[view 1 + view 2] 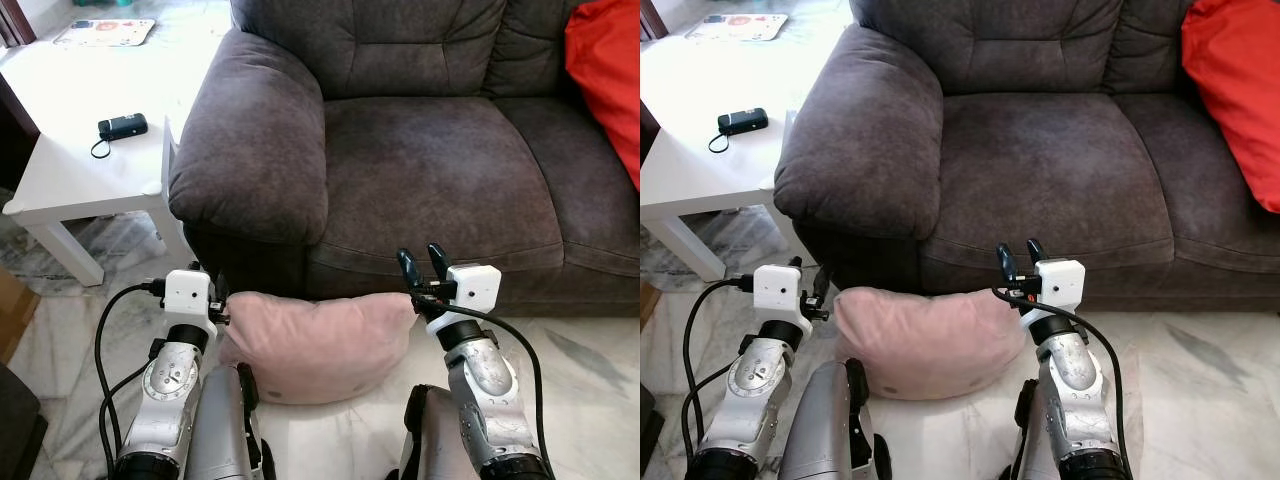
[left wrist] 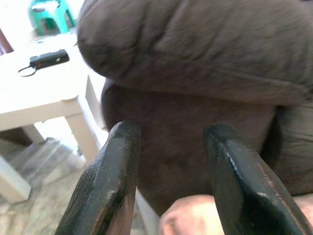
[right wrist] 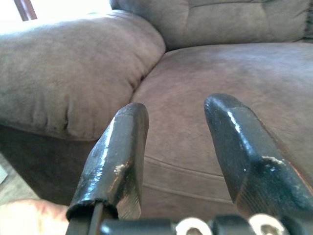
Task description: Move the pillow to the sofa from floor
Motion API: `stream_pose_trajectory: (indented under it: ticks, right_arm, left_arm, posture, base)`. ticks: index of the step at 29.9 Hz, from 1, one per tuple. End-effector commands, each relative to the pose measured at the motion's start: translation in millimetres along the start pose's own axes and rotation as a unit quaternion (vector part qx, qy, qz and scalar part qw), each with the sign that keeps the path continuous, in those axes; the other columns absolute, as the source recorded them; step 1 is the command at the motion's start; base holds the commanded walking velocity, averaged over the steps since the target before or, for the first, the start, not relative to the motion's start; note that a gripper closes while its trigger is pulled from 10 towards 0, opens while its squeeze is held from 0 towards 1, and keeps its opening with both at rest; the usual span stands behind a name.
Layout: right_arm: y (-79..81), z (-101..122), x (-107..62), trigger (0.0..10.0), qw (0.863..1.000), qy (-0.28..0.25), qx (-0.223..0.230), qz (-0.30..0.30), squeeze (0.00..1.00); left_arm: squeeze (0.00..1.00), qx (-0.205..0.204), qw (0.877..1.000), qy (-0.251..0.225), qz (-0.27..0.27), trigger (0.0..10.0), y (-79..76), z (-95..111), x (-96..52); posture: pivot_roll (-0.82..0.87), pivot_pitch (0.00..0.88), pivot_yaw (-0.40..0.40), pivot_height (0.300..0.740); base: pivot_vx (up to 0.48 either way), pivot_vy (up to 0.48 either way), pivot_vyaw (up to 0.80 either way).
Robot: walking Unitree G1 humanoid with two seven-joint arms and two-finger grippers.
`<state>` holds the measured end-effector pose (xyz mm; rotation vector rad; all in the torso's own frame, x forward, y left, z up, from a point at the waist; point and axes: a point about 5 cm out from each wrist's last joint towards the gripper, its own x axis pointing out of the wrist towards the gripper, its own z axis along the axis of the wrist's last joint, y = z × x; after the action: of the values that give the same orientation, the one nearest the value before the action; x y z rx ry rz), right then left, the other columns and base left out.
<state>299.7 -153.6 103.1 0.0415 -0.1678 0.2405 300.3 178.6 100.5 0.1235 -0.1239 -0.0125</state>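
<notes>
Quickly, left to right: white side table (image 1: 70, 170) at far left with a small black device (image 1: 122, 126) on it, not part of my job. Near it, my left gripper (image 1: 212, 300) sits at the left end of the pink pillow (image 1: 315, 345), fingers apart with a plain gap between them in the left wrist view, nothing between them. A bit of pink shows just under the fingertips (image 2: 112, 181) there, so I'm at the pillow's edge; can't tell if I'm touching it.

Pillow lies on the marble floor (image 1: 560, 380), pressed against the front base of the grey sofa (image 1: 430, 170), between my two arms. It looks soft, puffy and light, sagging into a rounded lump. I judge it will squash and droop when lifted, not slip much since it's fabric, and nothing fragile about it. Best hold is probably one gripper pinching each end, or squeezing it between both arms, because a single pinch at a corner would let it flop.

My right gripper (image 1: 423, 262) is at the pillow's right upper corner, fingers raised and pointing at the sofa seat, spread open and empty. Right wrist view shows the seat cushion ahead and a sliver of pink low at the near side.

Far right on the sofa: a red cushion (image 1: 605, 75). The seat middle is bare, good landing spot.
</notes>
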Motion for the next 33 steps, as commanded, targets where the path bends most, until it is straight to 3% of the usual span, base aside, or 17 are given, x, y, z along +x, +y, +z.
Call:
stream_pose_trajectory:
  ticks: [1,9,21,24,33]
  right_arm:
    - [3.6,0.7,-1.0,10.0,1.000,-0.003,0.000,0.009,0.00]
    - [3.7,0.1,-0.9,10.0,1.000,-0.002,0.002,0.011,0.00]
    - [2.7,-1.5,-0.3,10.0,1.000,0.004,0.009,0.007,0.00]
    - [2.3,-2.2,0.0,10.0,1.000,0.006,0.010,0.004,0.00]
    - [1.8,-2.6,-0.3,10.0,1.000,0.008,0.010,0.003,0.00]
  left_arm:
    - [0.00,-0.012,1.000,0.024,0.012,10.0,4.7,-8.2,-2.0]
    - [0.00,-0.021,0.999,0.036,0.010,10.0,4.0,-12.5,-1.9]
    - [0.00,-0.032,0.998,0.047,-0.008,10.0,1.3,-15.6,-1.8]
    - [0.00,-0.042,0.995,0.083,-0.036,10.0,-3.6,-25.9,-2.8]
    - [0.00,-0.025,0.989,0.141,-0.030,10.0,0.7,-48.4,-8.4]
  posture:
    - [0.05,0.151,-0.013,0.500]
    - [0.05,0.151,-0.013,0.500]
    - [0.05,0.151,-0.011,0.500]
    - [0.05,0.152,-0.011,0.500]
    - [0.05,0.153,-0.011,0.500]
  base:
    - [0.000,0.000,0.80]
    - [0.000,0.000,0.72]
    - [0.000,0.000,0.00]
    - [0.000,0.000,0.00]
    - [0.000,0.000,0.00]
